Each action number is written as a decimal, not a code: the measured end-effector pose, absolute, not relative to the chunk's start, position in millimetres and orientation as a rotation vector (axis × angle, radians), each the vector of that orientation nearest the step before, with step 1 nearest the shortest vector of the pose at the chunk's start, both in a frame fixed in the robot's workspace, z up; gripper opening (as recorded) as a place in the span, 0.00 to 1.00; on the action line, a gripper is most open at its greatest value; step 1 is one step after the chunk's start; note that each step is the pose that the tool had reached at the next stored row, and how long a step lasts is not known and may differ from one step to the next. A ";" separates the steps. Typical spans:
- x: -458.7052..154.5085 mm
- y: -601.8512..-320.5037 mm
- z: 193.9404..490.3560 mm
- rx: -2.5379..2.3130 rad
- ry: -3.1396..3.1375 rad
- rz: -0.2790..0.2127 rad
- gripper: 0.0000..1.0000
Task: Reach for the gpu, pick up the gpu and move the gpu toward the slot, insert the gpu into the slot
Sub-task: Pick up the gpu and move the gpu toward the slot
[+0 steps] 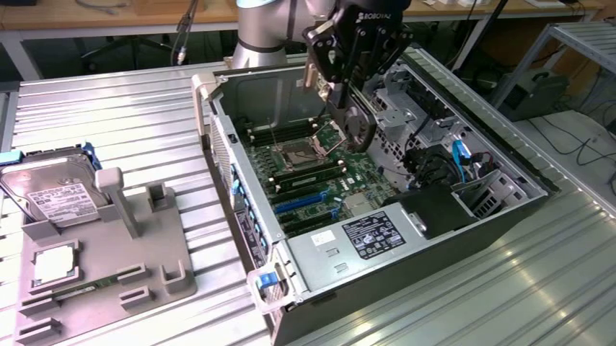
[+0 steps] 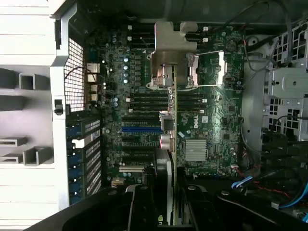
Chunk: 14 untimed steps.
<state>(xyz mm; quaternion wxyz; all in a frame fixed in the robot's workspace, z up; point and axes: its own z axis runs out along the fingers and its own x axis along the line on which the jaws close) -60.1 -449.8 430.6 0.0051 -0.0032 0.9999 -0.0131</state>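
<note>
**Entry: open PC on bench, card carried by arm**

1. Ribbed metal table (image 1: pixel 115 122) — a bearing surface only; no hazard is noted.
2. Computer case (image 1: pixel 223 144) — laid open on its side. Its walls and the drive cage (image 1: pixel 423 108) stand near the arm. If the descent were skewed, the card or the tool could be knocked against them.
3. Motherboard (image 2: pixel 207 120) — parts are crowded around the target. A card brought down off-line could be driven onto the memory slots (image 2: pixel 149 98) or the CPU socket (image 1: pixel 298 155).
4. Gripper (image 2: pixel 168 211) — clenched on the gpu (image 1: pixel 354 122), which is held in the air above the board, near the CPU socket, and is not seated. Only a thin edge is pinched, so the card could be pivoted or slipped between the fingers once it is pressed.
5. The slot (image 2: pixel 142 129) — a blue strip, unoccupied, apart from the card. In the wrist view the card's edge is seen to run across the slot's line rather than along it. If the card were pressed in that attitude, the contacts would be jammed.

**Hidden or unclear**
- The card's contact edge cannot be made out.
- In the wrist view part of the CPU socket is covered by the card's bracket.
- The card's height above the board cannot be judged.
- The arm is cut off above the wrist in the exterior view.
- No latch can be made out on the slot.
</note>
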 end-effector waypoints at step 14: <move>-34.1 -449.8 430.4 -0.010 3.131 -0.041 0.27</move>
